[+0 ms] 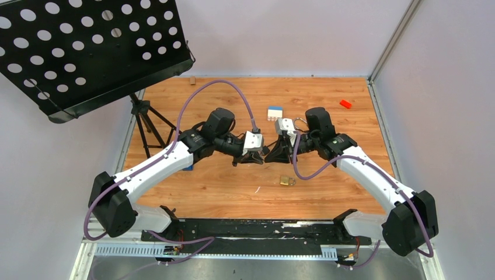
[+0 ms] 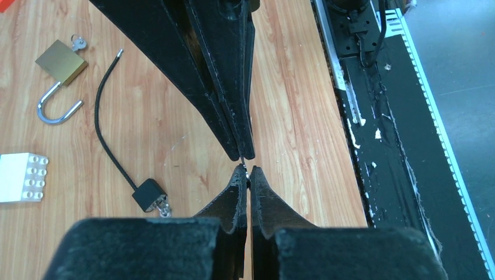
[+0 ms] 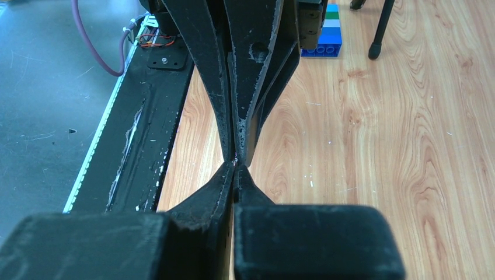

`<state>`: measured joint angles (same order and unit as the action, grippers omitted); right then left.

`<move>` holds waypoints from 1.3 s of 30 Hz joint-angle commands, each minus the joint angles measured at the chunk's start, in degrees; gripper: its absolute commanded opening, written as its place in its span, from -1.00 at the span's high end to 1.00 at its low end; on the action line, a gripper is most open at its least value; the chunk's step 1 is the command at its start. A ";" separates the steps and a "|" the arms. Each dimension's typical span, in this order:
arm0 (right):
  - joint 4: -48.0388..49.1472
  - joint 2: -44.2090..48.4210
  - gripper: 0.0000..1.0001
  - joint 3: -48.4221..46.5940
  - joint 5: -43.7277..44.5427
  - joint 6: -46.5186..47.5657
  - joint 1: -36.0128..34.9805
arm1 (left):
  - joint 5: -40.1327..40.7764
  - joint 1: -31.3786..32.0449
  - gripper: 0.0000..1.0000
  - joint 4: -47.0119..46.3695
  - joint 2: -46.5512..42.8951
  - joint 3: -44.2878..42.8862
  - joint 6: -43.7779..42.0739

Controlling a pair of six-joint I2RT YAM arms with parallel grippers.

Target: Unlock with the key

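Right at the centre, the left gripper [image 2: 247, 175] has its fingers pressed together, tip to tip with the right gripper [image 3: 234, 170], whose fingers are likewise pressed flat; the key [image 2: 247, 172] shows only as a pale sliver of metal where the tips meet, pinched from both sides above the table [image 1: 222, 192]; its shape cannot be made out, and from above the spot is too small to show it at all.

In the left wrist view, at 8 o'clock from the tips, the black cable [image 2: 147, 194] rests its blocky end on the wood, with a bright metal bit at its side too small to identify; the cord curves away towards 10 o'clock; farther out at 10 o'clock lies a large brass padlock [image 2: 61, 61] whose shackle looks swung open, with a small grey piece at its upper corner that I cannot identify; at 9 o'clock a white brick [image 2: 22, 178] is cut off by the edge.

In the right wrist view, at 1 o'clock, a stack of bricks [image 3: 330, 38] is half hidden behind the left gripper's body; a tripod leg [image 3: 380, 29] is cut by the top edge.

From above, a small brass padlock [image 1: 286, 181] sits at 5 o'clock, near the tips but apart; a red brick [image 1: 345, 104] lies at 2 o'clock, well apart; a perforated music stand [image 1: 87, 46] covers the corner at 10 o'clock.
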<state>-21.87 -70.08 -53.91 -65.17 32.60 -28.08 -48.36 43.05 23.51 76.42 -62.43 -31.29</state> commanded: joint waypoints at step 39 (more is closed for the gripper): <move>-12.12 -6.44 -0.22 6.66 31.07 14.00 0.47 | 23.26 2.48 1.00 6.37 -9.20 5.02 -6.09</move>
<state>-32.71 -74.39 -47.88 -38.57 42.98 -27.59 -26.33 45.06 28.73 69.10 -58.04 -36.42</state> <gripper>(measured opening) 0.605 0.008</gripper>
